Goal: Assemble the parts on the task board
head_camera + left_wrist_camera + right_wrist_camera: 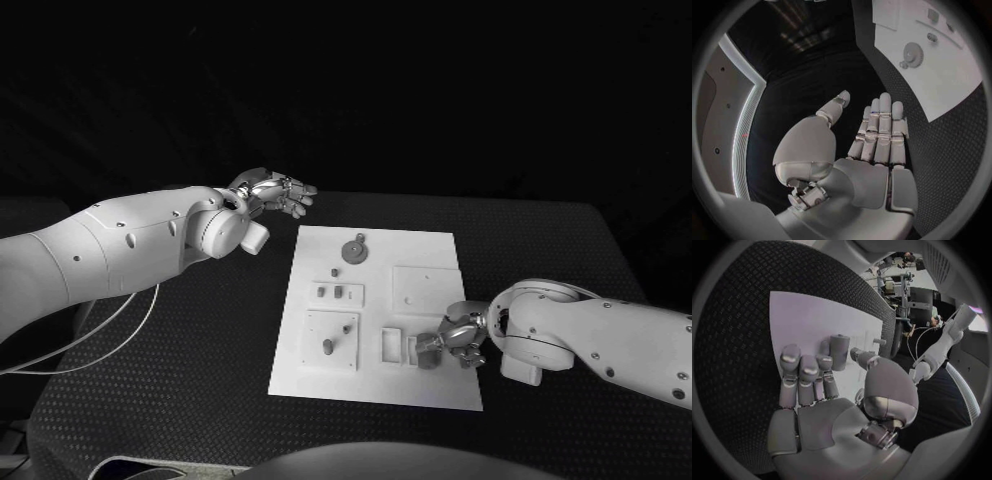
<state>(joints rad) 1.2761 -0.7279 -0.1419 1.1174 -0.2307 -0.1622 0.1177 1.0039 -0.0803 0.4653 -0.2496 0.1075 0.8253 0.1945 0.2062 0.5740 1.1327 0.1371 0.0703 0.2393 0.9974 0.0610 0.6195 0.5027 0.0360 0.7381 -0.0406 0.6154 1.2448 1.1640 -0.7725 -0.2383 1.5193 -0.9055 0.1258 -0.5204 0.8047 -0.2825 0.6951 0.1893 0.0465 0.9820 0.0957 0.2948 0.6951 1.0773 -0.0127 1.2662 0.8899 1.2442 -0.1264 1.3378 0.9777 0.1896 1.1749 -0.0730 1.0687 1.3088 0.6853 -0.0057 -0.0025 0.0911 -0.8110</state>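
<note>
Lower right of the board: the right hand (459,342) is held well above the task board (426,250), its fingers touching or above a small grey part (427,349) beside a slotted block (392,344).
Right hand state: in the right wrist view the fingers (801,371) are curled and side by side, with a grey cylinder (839,351) standing at their tips; whether thumb and finger pinch it, I cannot tell.
Left hand state: the left hand (274,192) hangs above the black table (173,400) at upper left of the head view, well apart from the board, fingers extended and close together, holding nothing (the left wrist view confirms a bare palm).
Remaining parts: a round geared part (355,248) lies near the board's upper edge; small pegs (335,293) stand in the left middle block; another grey part (330,346) rests on the lower left plate.
Risk one: the cylinder may tip or skid if pushed sideways rather than seated, since the contact looks like fingertips only.
Risk two: the board appears loose on the table, so a firm press near its lower right corner could shift it.
Risk three: neighbouring pieces beside the slotted block could be knocked by the broad hand.
Hidden: the socket under the right hand is covered by the fingers and palm.
Hard to make out: part shapes are too small to identify further.
</note>
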